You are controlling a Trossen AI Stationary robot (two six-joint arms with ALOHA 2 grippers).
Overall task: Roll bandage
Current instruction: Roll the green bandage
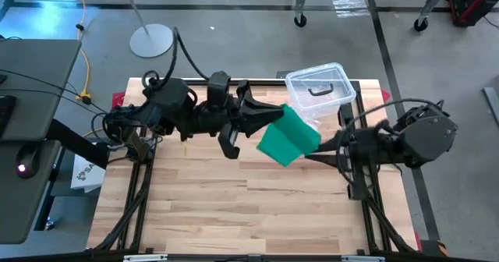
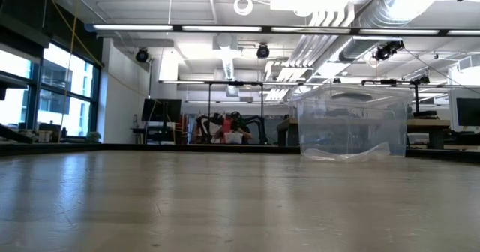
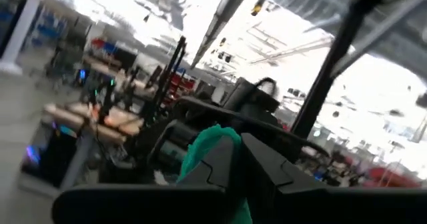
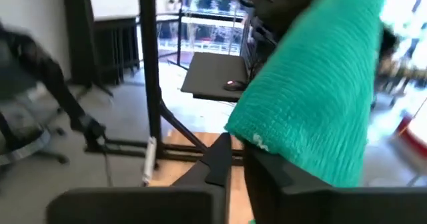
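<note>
- The bandage (image 1: 288,136) hangs above the table (image 1: 234,207), stretched between both arms — long axis from 11 to 5 o'clock.
- Left end effector (image 1: 274,115) is clamped on its upper end.
- Right end effector (image 1: 308,157) is clamped on its lower end, equally near.

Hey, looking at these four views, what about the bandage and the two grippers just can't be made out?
- Bandage length: high view shows only a folded sheet held between the arms; any tail is hidden.
- Low view: neither gripper nor the bandage shows, only the clear box, so height above the table can't be seen there.
- Left gripper: its contact is blurred.
- Right gripper: the bandage covers its fingertips.
</note>
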